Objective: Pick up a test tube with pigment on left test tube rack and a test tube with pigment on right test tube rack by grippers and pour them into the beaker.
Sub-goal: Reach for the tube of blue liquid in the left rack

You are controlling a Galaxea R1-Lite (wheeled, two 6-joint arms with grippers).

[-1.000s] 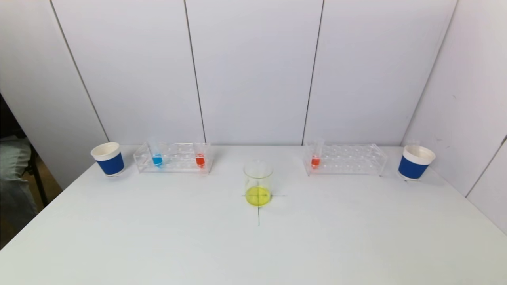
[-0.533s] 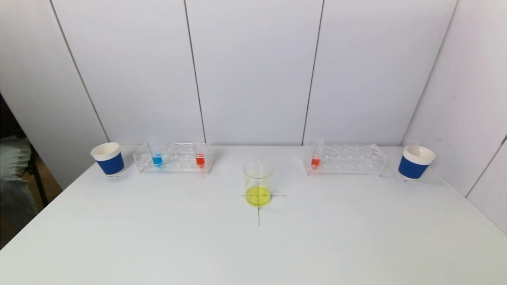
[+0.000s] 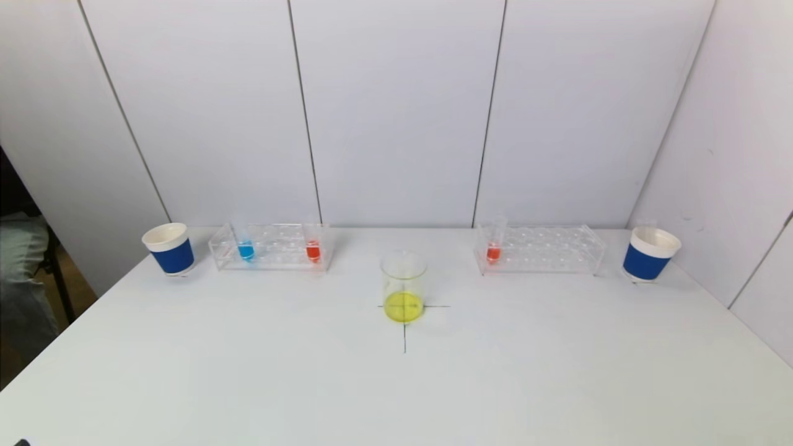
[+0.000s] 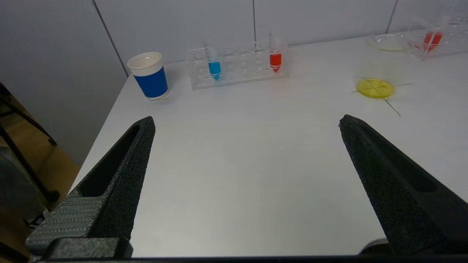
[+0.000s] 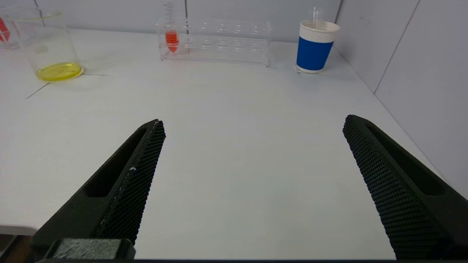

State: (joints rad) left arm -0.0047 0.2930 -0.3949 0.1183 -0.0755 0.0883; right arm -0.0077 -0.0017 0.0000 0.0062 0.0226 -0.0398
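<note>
Pale grey wall panels close in a white table (image 3: 248,371), and along its far edge we see the whole setup laid out. The clear acrylic left test tube rack (image 3: 271,246) holds 2 tubes, a blue-pigment test tube (image 3: 246,249) and a red-pigment test tube (image 3: 313,250); the clear acrylic right test tube rack (image 3: 539,249) holds 1 orange-red-pigment test tube (image 3: 493,251) at its inner end. Between the racks, nearer us, stands the clear glass beaker (image 3: 403,286) with yellow liquid in its bottom, set on a drawn cross. A blue-sleeved paper cup (image 3: 169,248) flanks the left rack and a second blue-sleeved paper cup (image 3: 650,253) flanks the right. We judge the task is at its very start, with no tube lifted yet. The left gripper (image 4: 245,122) and the right gripper (image 5: 252,122) both hover over the near part of the table, fingers spread wide and empty, each well apart from its rack. Next, each arm must reach forward to its rack and straddle a tube's upper part.
</note>
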